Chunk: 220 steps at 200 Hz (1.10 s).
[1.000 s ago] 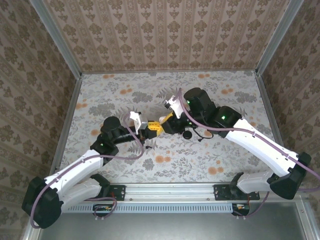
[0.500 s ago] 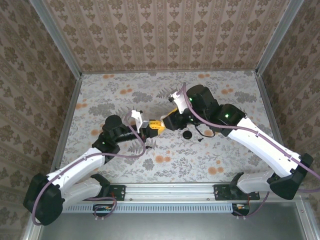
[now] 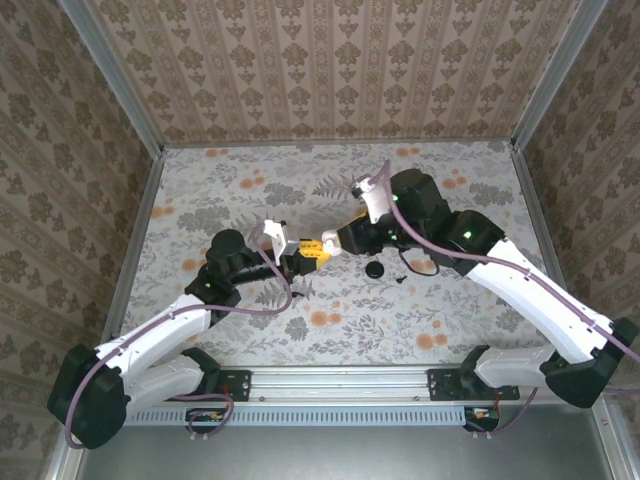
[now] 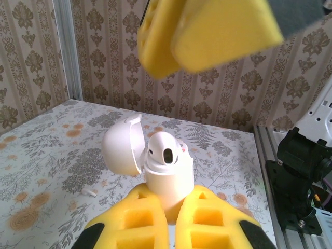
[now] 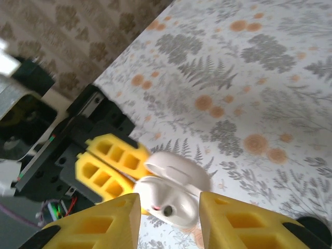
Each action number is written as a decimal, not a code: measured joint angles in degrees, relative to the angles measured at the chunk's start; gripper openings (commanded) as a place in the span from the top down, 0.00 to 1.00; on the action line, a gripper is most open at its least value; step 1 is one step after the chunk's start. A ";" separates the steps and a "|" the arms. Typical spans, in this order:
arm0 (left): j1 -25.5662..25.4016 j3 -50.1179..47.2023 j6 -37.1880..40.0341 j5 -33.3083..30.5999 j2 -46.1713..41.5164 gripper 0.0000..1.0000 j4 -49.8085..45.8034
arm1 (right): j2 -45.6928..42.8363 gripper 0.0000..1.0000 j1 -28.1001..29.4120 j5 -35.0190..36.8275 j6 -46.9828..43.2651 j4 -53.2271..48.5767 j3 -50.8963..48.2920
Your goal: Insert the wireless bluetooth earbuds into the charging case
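Right tool (image 5: 169, 205) shifted, poised over charging case (image 4: 166, 174).

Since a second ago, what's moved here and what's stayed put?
The right arm swung its wrist rightward, with the right gripper still open and aimed at the white case. The left gripper stayed shut on the case, lid open. The black disc did not move.

Left arm (image 3: 150, 338), 7 o'clock: white shells, black joints, green lamp | right arm (image 3: 530, 295), 5 o'clock: same finish | cables (image 3: 287, 290): mauve, looped | gripper fingers (image 4: 150, 228): yellow, square-pocketed.
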 measured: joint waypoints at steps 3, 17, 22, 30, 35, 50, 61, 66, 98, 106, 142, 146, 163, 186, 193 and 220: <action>0.11 0.00 0.00 -0.09 0.00 1.00 -0.02 | -0.26 0.65 -0.52 0.15 0.50 0.02 -0.13; 0.68 0.00 0.00 -0.59 0.00 1.00 -0.15 | -0.96 0.65 -3.54 1.73 2.62 -0.24 -0.76; 0.94 0.00 0.00 -0.79 -0.02 1.00 -0.24 | -0.94 0.65 -4.61 2.23 3.54 -0.33 -1.05; 1.40 0.00 0.00 -1.22 -0.07 1.00 -0.44 | -0.74 0.65 -6.27 2.99 4.74 -0.66 -1.64; 1.73 -0.02 0.00 -1.42 -0.11 1.00 -0.57 | -0.52 0.65 -7.13 3.43 5.38 -0.85 -2.14; 2.62 -0.22 0.00 -1.97 -0.33 1.00 -0.87 | 1.03 0.63 -9.40 4.52 6.97 -1.36 -3.52; 3.21 -0.61 0.00 -2.29 -0.57 1.00 -1.03 | 3.06 0.63 -10.56 5.25 7.48 -1.68 -4.26; 3.48 -0.85 0.00 -2.32 -0.66 1.00 -1.09 | 4.13 0.63 -10.93 5.49 7.72 -1.79 -4.48; 4.39 -2.08 0.00 -2.40 -0.79 1.00 -1.73 | 13.73 0.63 -13.27 6.91 7.85 -2.73 -4.26; 4.63 -2.19 0.00 -2.36 -0.74 1.00 -1.75 | 16.85 0.63 -14.16 7.56 7.82 -3.48 -3.58; 5.31 -2.23 0.09 -1.95 1.14 1.00 -1.73 | 30.64 0.64 -18.23 10.58 7.72 -7.26 3.23; 5.33 -2.23 0.11 -1.81 1.49 1.00 -1.73 | 31.69 0.64 -18.56 10.91 7.69 -7.65 4.00; 5.40 -2.23 0.39 -1.57 3.56 1.00 -1.75 | 36.94 0.64 -19.76 12.83 7.23 -9.27 7.67; 5.44 -2.19 0.81 -1.20 6.03 1.00 -1.73 | 42.38 0.65 -21.11 15.06 6.51 -11.30 11.89; 5.44 -2.14 0.94 -1.20 6.64 1.00 -1.73 | 43.85 0.65 -21.49 15.45 6.40 -11.72 13.14; 5.66 -1.84 1.92 -1.22 8.26 1.00 -1.68 | 49.51 0.65 -22.73 17.03 5.55 -13.92 18.75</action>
